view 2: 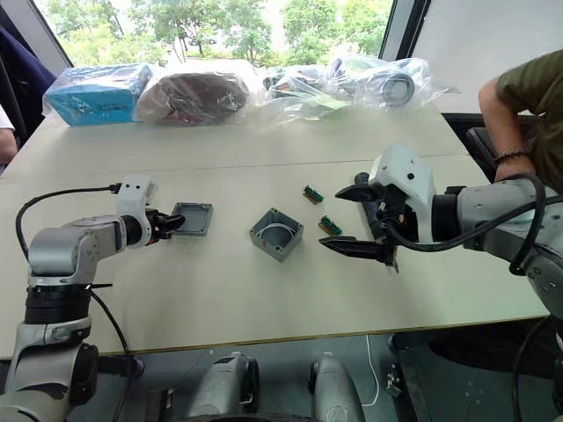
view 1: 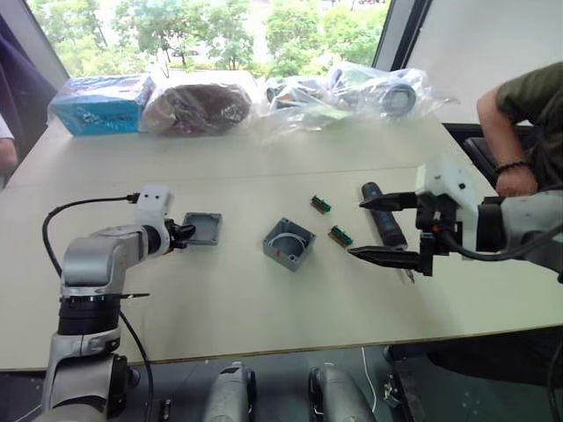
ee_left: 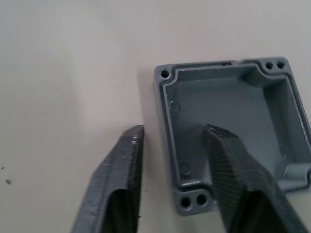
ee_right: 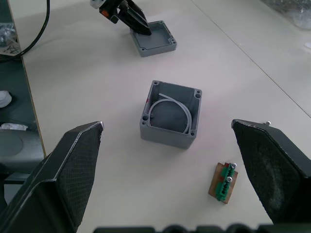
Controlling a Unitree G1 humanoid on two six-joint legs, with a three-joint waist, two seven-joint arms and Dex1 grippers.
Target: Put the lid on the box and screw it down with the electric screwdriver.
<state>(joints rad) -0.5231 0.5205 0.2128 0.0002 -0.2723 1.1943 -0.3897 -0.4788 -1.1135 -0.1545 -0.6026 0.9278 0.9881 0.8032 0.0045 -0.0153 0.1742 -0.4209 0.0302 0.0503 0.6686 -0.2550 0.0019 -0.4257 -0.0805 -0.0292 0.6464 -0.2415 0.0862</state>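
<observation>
The box [view 1: 288,243] sat open-side up in the middle of the table [view 1: 264,167], grey with rounded corners, and inside it was just a loop of pale tubing. The lid [view 1: 203,229] lay to its left, rimmed side up. The left gripper [ee_left: 172,141] had its jaws spread around the lid's near wall, one finger inside. The right gripper [view 1: 387,229] hung wide open at right over the dark electric screwdriver [view 1: 383,224]. Two small green parts [view 1: 331,220] lay between.
</observation>
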